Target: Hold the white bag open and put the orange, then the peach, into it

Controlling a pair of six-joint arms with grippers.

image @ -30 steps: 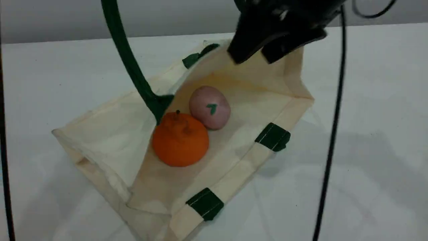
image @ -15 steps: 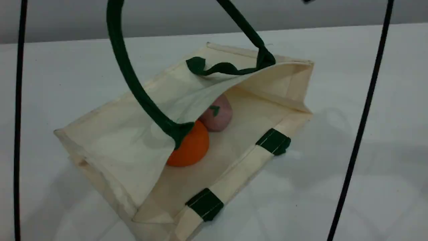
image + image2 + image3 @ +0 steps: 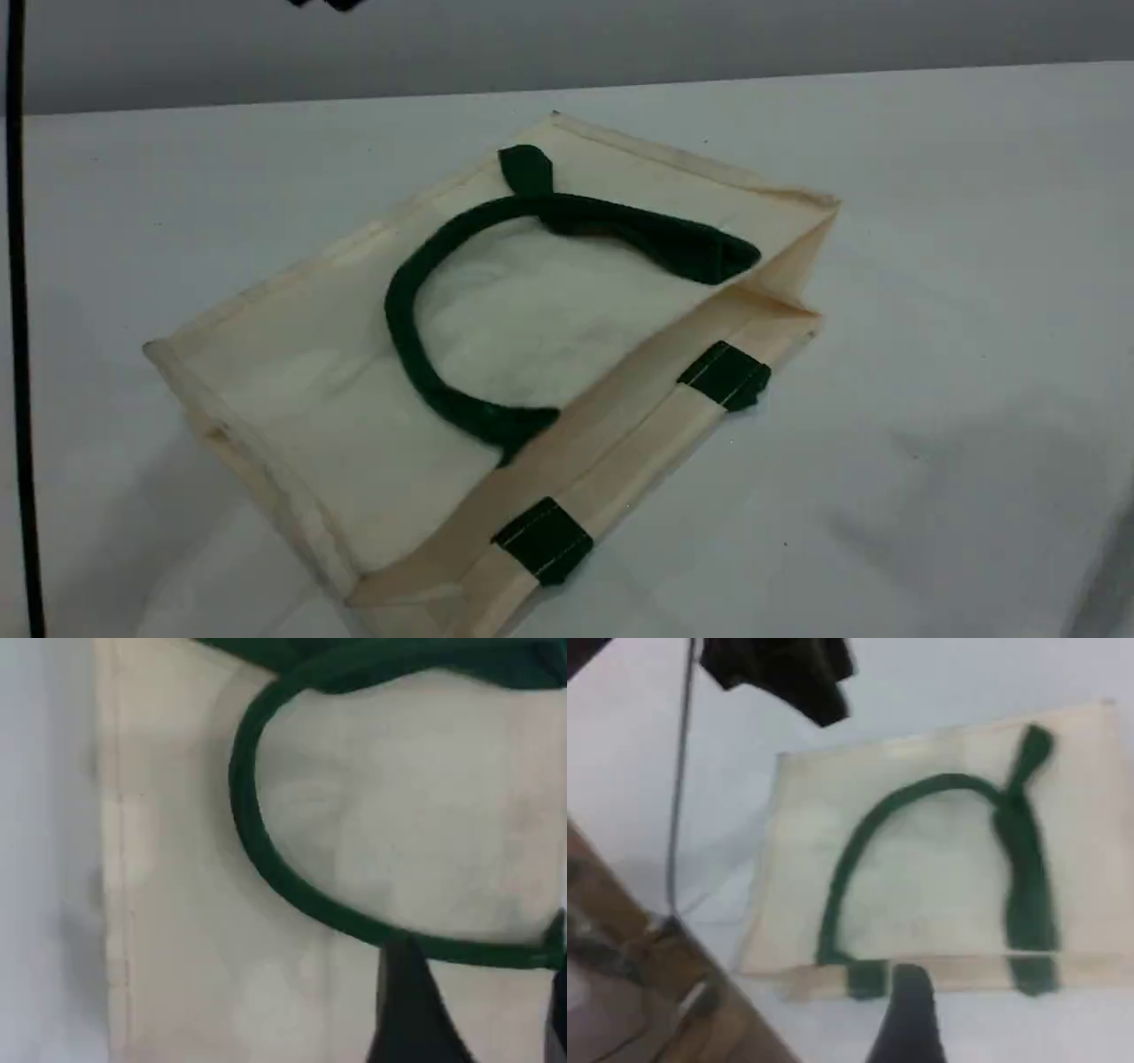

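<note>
Since the earlier frame, the dark green strap handle (image 3: 403,346) has fallen onto the large cream-white canvas bag (image 3: 292,381), whose upper panel now hides the round orange and the pale pink peach. Left gripper (image 3: 478,1014): released, directly above the bag. Right gripper (image 3: 908,1019): released, high up and off to the side of the bag's mouth edge, which lies crosswise to it.

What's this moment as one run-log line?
white bag: lying on table, strap on top | orange, peach: not visible | left claw: open, over bag | right claw: open, clear of bag
</note>
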